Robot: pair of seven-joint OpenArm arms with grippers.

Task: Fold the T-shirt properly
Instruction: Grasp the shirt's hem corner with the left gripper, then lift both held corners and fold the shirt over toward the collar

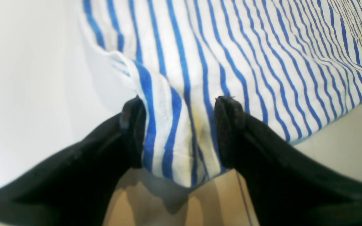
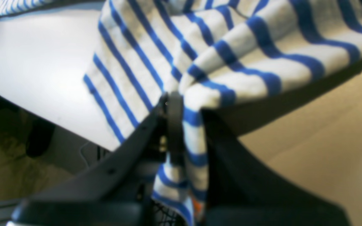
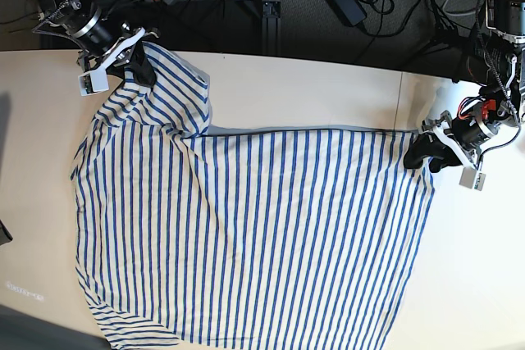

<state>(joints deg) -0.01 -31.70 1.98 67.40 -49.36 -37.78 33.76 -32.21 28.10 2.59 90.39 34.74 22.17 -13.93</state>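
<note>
With the T-shirt (image 3: 246, 235) spread on the worktop (image 3: 328, 96), right fingers (image 2: 174, 125) clamping a bunched corner and left fingers (image 1: 130, 125) wide astride its edge, the left should probably close low on both layers before lifting.

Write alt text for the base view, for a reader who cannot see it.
A white T-shirt with thin blue stripes lies spread over a pale table, seen from above. The right gripper pinches its far left corner; the left gripper stands open at its right edge.
</note>
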